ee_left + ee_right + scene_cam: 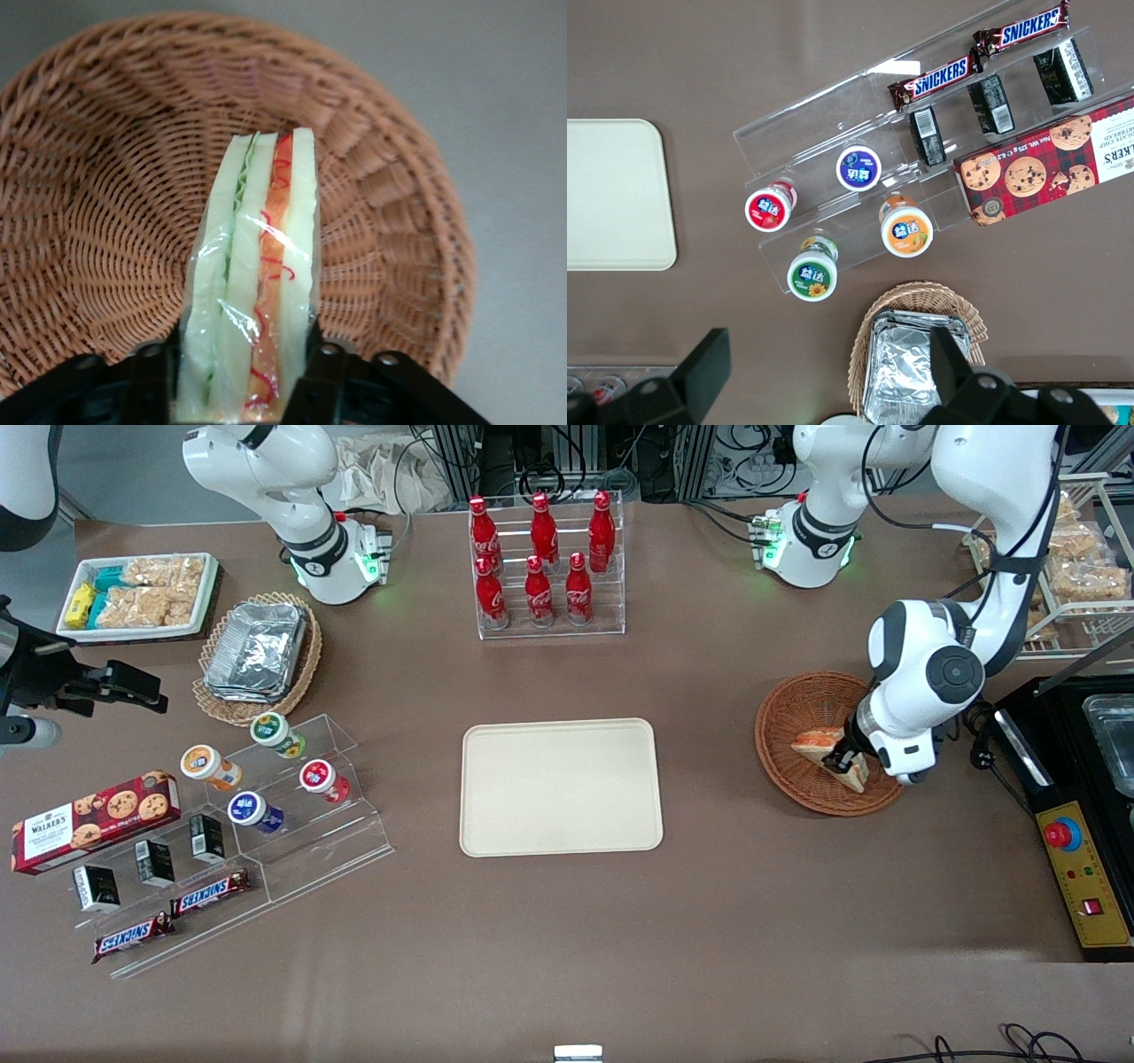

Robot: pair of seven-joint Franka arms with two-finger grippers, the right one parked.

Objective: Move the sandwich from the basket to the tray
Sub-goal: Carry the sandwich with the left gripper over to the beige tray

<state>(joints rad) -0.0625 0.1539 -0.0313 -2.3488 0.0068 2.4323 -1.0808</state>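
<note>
Jaws of the gripper (244, 372) were clamped on the sandwich (257, 266), inside the basket (97, 221). Best move: lift straight up clear of the rim, keep grip light, then carry to the tray (561, 786).

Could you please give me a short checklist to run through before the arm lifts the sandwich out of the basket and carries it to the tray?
1. Gripper shut on the sandwich: ok, a finger presses each bread face.
2. Sandwich held upright, filling stripes facing the wrist camera: ok.
3. Sandwich clear of the basket: cannot tell; it shows over the basket bowl.
4. Tray bare and ready: ok, nothing lies on it.
5. Table between basket and tray free of objects: ok.
6. Plastic wrap intact: cannot tell; it looks crinkled near the fingers.
</note>
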